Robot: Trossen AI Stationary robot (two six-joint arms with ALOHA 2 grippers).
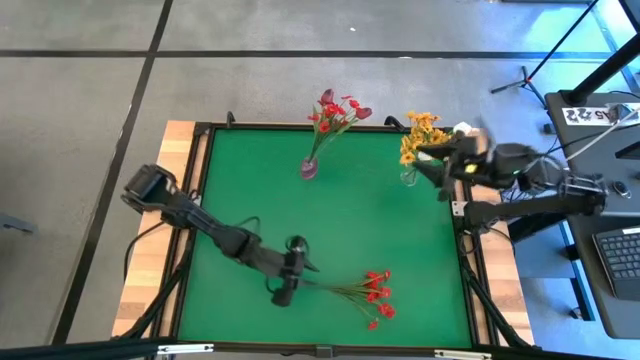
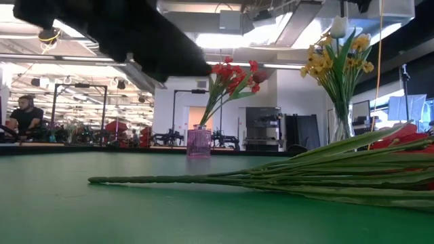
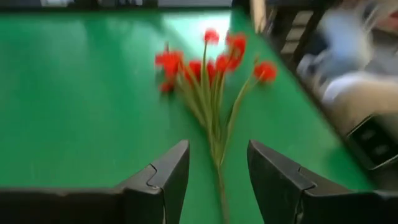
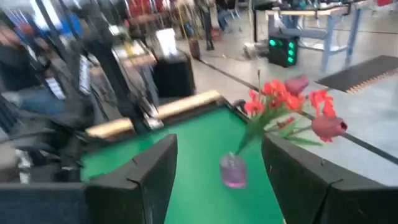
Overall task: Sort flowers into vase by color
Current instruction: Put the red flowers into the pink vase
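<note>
- Left pincer, fingers apart, is still above the stems of the red spray lying lower right on the counter.
- Closing off-centre could scatter stems (thin, loose bunch).
- Right pincer, open, upper right.

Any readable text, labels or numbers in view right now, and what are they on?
Only one marking shows: a white card on the dark side desk at the right edge of the high view carries dark characters, too blurred to read.
The vases, flowers and green mat show no lettering.
Nothing in the room beyond the table is legible.
</note>
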